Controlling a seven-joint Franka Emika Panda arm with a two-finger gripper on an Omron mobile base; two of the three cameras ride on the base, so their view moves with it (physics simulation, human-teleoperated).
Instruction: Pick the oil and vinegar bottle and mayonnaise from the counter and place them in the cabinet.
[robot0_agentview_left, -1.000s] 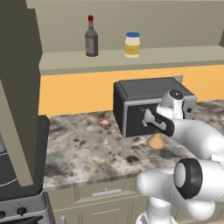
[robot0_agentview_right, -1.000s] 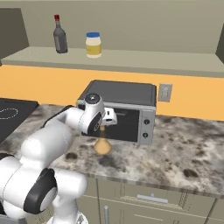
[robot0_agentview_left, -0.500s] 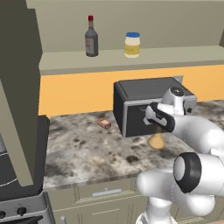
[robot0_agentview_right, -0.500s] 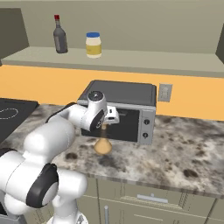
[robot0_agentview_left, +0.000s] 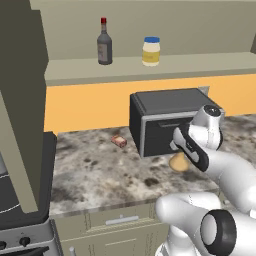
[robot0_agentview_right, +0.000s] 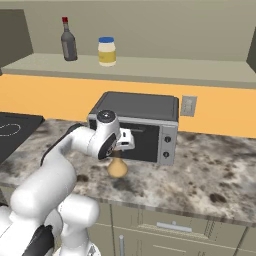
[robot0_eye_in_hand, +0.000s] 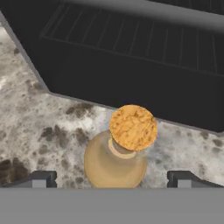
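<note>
Gripper (robot0_eye_in_hand: 112, 180) poised above the oil and vinegar bottle (robot0_eye_in_hand: 118, 153), fingers spread wide, one at 8 o'clock and one at 4 o'clock of the cork top, neither touching. The flask stands upright on the counter (robot0_agentview_left: 100, 170), just in front of the black appliance (robot0_agentview_right: 145, 125). The mayonnaise (robot0_agentview_left: 151, 51) sits on the cabinet (robot0_agentview_left: 200, 62) shelf. A sound grasp likely calls for descending straight, centring on the thin neck, then closing without nudging the appliance.

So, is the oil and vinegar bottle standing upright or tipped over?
Upright: the oil and vinegar bottle stands on the counter, cork top facing the hand camera.
</note>
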